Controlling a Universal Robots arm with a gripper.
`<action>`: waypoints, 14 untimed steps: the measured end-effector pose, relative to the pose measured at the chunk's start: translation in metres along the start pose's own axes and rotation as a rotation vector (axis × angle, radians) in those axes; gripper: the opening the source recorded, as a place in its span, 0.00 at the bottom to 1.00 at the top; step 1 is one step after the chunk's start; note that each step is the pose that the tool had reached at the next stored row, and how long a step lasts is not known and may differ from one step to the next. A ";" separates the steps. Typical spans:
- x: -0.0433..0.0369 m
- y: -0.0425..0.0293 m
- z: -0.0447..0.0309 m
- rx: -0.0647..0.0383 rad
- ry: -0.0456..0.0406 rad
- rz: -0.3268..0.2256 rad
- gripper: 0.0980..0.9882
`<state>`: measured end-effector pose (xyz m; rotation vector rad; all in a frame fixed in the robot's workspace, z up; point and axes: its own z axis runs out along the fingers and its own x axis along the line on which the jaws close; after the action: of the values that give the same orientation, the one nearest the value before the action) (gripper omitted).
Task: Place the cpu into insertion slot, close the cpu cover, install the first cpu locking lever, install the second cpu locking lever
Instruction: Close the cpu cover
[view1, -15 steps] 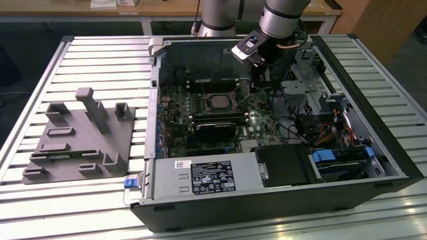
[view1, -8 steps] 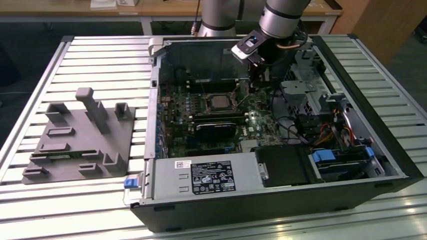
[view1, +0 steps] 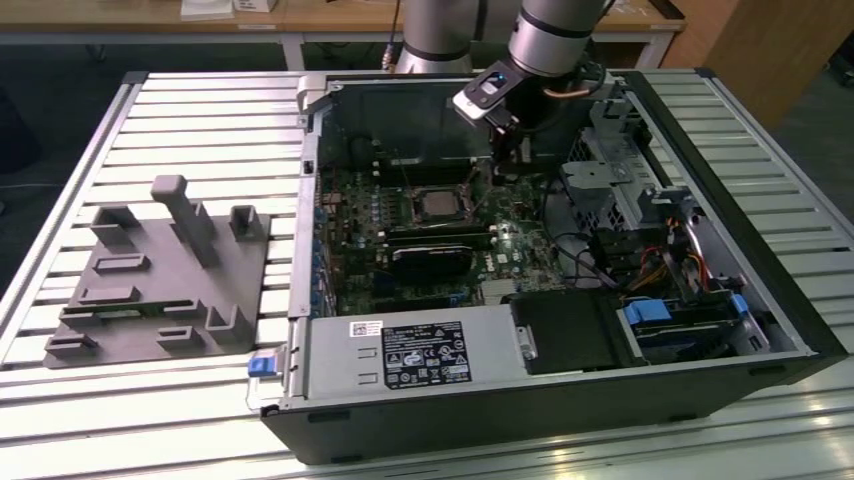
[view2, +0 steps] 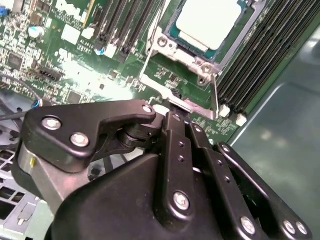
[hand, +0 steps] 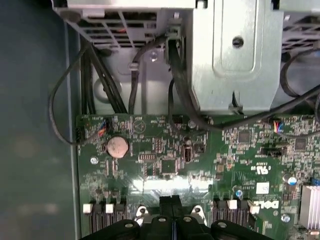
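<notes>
The gripper (view1: 514, 158) is hanging inside the open computer case (view1: 534, 435), which is lying on a slatted metal table (view1: 200, 120), and in the exterior view it is sitting just to that view's right of the cpu (view1: 438, 203). In both wrist views its black fingers are pressing together with no gap showing between them; whether anything thin is pinched there cannot be told. In the second wrist view the gripper (view2: 176, 116) is hovering close over the green circuit board (view2: 75, 65), near the corner of the socket. The cpu (view2: 207, 22) is sitting in the insertion slot (view2: 195, 44), its pale face showing, and the cpu cover (view2: 167, 42) is standing open on the gripper's side of the socket. A thin locking lever (view2: 216, 95) is running along the socket's side between the cpu and the long black memory slots (view2: 250, 65); whether it is latched cannot be told. In the first wrist view the gripper (hand: 173, 202) is pointing at the board's edge, where a coin battery (hand: 117, 146) is sitting and black cables (hand: 60, 100) are looping down from a metal drive cage (hand: 235, 50). On the table, at the exterior view's left of the case, a grey fixture (view1: 160, 270) is resting.
</notes>
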<state>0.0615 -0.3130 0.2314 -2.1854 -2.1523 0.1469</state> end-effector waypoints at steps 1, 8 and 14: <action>0.0000 -0.0018 0.0002 -0.002 0.0026 0.000 0.01; -0.0001 -0.0114 0.0014 -0.017 0.0345 -0.006 0.01; -0.0004 -0.0271 0.0033 -0.030 0.0406 -0.007 0.01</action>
<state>0.0343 -0.3130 0.2313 -2.1766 -2.1545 0.0697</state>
